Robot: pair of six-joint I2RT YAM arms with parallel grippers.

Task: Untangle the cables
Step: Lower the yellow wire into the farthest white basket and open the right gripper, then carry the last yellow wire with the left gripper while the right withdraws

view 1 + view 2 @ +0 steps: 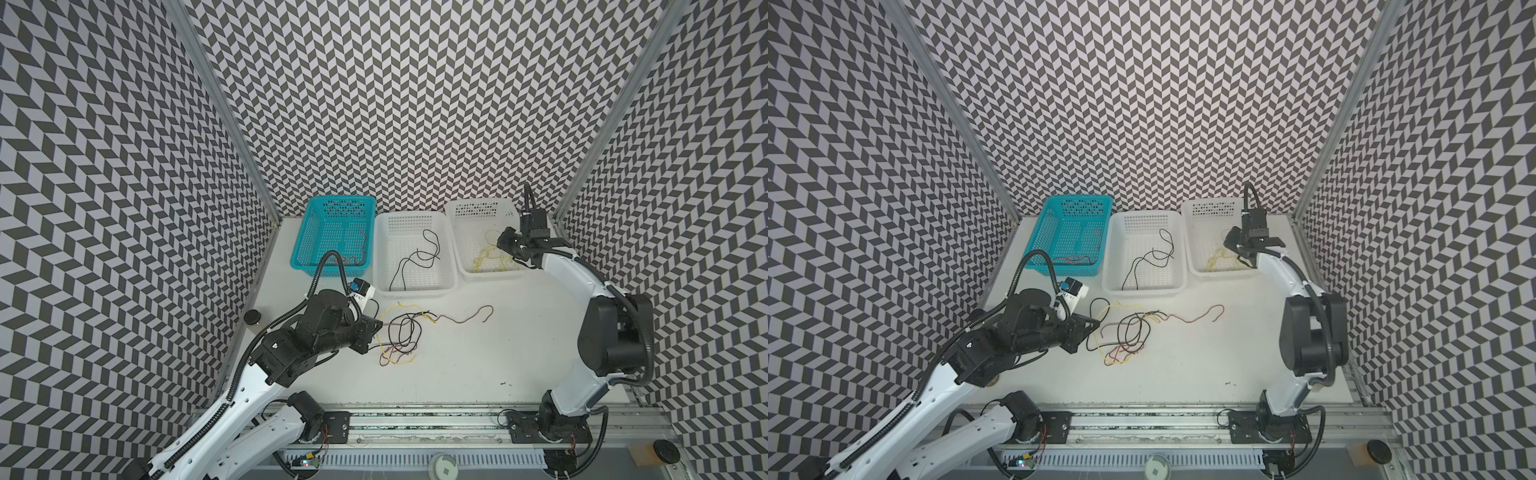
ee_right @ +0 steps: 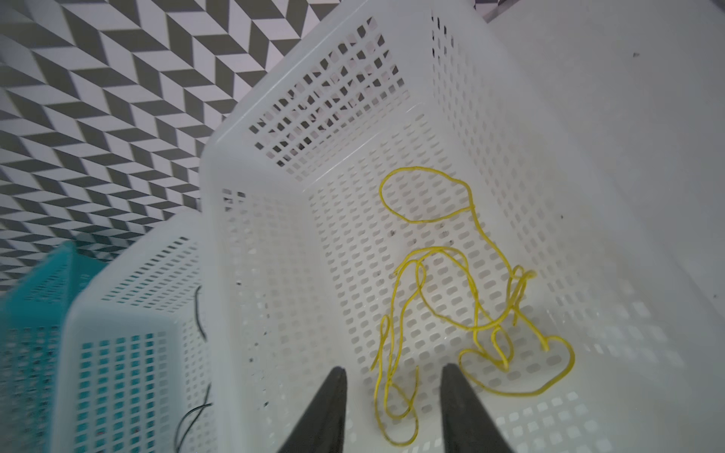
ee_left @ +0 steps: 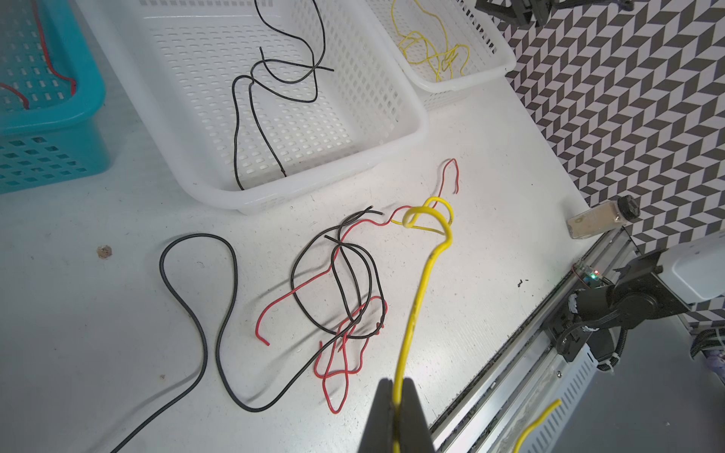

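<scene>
Near left: left gripper (image 3: pixel 396 386) pinches a yellow cable (image 3: pixel 421 290) running into the loose black, red and yellow cables (image 1: pixel 401 336) mid-tabletop. They look light, limp and springy, likely to drag neighbours, so grab near a free end. At the far edge, teal basket (image 1: pixel 303 237), middle white basket (image 1: pixel 415 292) and right white basket (image 1: pixel 459 245) hold sorted ones; right gripper (image 2: pixel 394 372) hovers over the last, part-open, empty.

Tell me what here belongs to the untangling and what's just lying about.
Job: tangle on the table; yellow cable in the shut left gripper; open right gripper; teal basket, middle basket, right basket.
Lying about: jar; black-capped item at the left edge.
</scene>
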